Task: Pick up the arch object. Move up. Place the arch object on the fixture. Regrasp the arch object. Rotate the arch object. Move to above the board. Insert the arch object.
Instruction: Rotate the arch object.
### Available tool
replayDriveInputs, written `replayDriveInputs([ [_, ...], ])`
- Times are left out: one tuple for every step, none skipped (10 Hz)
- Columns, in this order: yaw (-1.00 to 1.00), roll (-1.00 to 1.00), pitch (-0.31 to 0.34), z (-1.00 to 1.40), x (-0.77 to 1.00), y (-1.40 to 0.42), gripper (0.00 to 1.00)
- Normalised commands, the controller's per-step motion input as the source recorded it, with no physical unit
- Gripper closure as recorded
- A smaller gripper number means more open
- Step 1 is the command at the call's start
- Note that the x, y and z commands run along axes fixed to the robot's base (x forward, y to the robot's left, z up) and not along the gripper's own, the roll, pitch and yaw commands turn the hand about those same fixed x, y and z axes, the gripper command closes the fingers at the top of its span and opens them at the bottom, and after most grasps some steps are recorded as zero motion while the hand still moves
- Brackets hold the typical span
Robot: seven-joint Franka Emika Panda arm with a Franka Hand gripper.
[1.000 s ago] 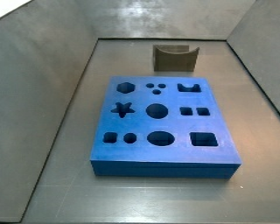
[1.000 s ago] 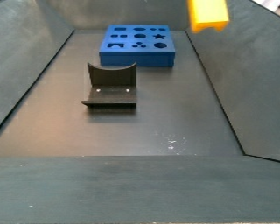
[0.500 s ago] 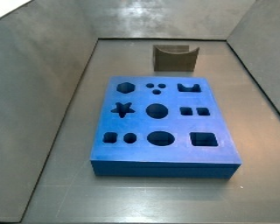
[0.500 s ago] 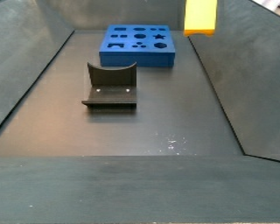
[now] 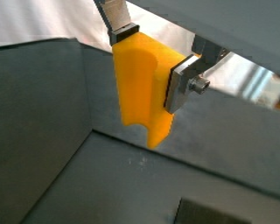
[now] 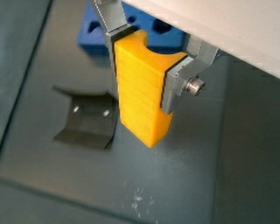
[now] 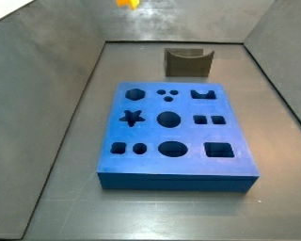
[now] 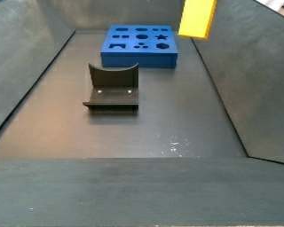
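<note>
Yellow-orange arch object (image 6: 143, 92) hangs clamped in the gripper (image 6: 146, 63), high above the bench; silver fingers (image 5: 184, 80) press its two flanks, long axis pointing down out of the jaws; fixture (image 8: 111, 86) stands on the floor near mid-bench, left of and below the piece in a side view; board (image 8: 141, 46) lies flat toward the far edge; judgement: placing on the fixture calls for travel sideways, then descent.
</note>
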Motion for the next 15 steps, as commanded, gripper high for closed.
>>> replayDriveInputs([
  [-0.97,-1.0,0.405,0.04,-0.03,0.02,1.0],
  [-0.91,-1.0,0.459,0.04,-0.02,0.02,1.0],
  [-0.84,-1.0,0.485,0.04,0.0,0.02,1.0],
  [-0.74,-1.0,0.528,0.04,0.02,0.03,1.0],
  [-0.57,-0.85,0.496,0.04,0.04,0.02,1.0],
  [-0.44,-0.73,0.454,0.05,0.05,0.02,1.0],
  [-0.21,-0.42,0.317,0.02,0.08,0.02,1.0],
  [-0.15,-0.3,0.26,0.01,0.09,0.03,1.0],
  [-1.0,0.0,0.0,0.0,0.01,-0.01,1.0],
  [-1.0,0.0,-0.002,0.0,0.01,-0.01,1.0],
  [-1.0,0.0,-0.003,0.0,0.0,0.0,1.0],
  [-1.0,0.0,-0.003,0.0,0.0,0.0,1.0],
  [-1.0,0.0,-0.002,0.0,0.0,0.01,1.0],
  [-1.0,0.0,-0.002,0.0,0.0,0.01,1.0],
  [-1.0,0.0,-0.002,0.0,0.0,0.01,1.0],
])
